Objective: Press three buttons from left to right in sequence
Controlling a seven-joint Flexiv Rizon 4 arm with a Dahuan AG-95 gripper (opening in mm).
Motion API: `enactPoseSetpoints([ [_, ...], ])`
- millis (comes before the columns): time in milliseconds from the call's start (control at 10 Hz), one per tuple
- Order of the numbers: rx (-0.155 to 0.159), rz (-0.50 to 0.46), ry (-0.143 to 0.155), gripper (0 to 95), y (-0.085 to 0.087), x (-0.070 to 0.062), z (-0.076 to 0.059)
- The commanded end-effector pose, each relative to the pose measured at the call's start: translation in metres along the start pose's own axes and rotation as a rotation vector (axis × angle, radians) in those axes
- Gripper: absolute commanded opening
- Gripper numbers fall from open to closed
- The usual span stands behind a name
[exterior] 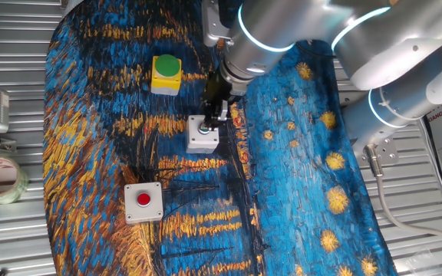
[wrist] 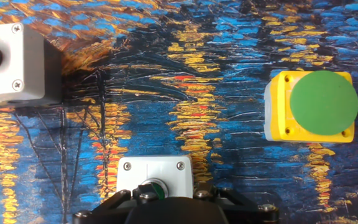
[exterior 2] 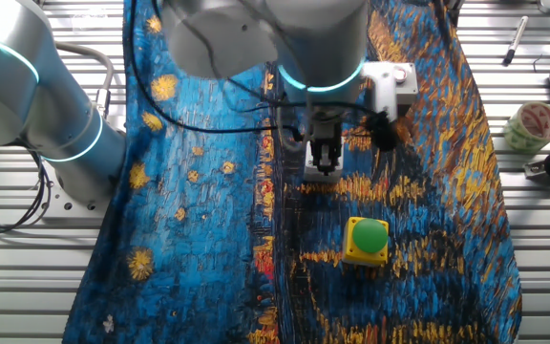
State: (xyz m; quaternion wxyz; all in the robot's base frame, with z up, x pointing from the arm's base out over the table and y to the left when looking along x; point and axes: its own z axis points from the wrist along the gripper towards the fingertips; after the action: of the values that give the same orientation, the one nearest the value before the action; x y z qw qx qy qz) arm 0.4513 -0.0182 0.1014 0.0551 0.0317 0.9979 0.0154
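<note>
Grey-white box with the small green button (exterior: 203, 134) sitting mid-cloth on the desk, one corner of a triangle with the yellow box with the big green dome (exterior: 166, 73) and the grey-white box with the red button (exterior: 143, 202). Gripper (exterior: 213, 115) parked right over that small green button, coming straight down, guessing for a press; jaws' state impossible to tell from any view. All three buttons facing straight up, boxes squarish, so no real long axis.
</note>
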Motion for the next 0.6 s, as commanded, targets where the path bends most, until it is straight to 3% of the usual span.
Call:
enactPoseSetpoints([
  [100, 0.020, -0.008, -0.015, 38.0, -0.001, 0.002, 0.000],
  [600, 0.025, -0.010, -0.005, 38.0, 0.003, 0.002, -0.013],
])
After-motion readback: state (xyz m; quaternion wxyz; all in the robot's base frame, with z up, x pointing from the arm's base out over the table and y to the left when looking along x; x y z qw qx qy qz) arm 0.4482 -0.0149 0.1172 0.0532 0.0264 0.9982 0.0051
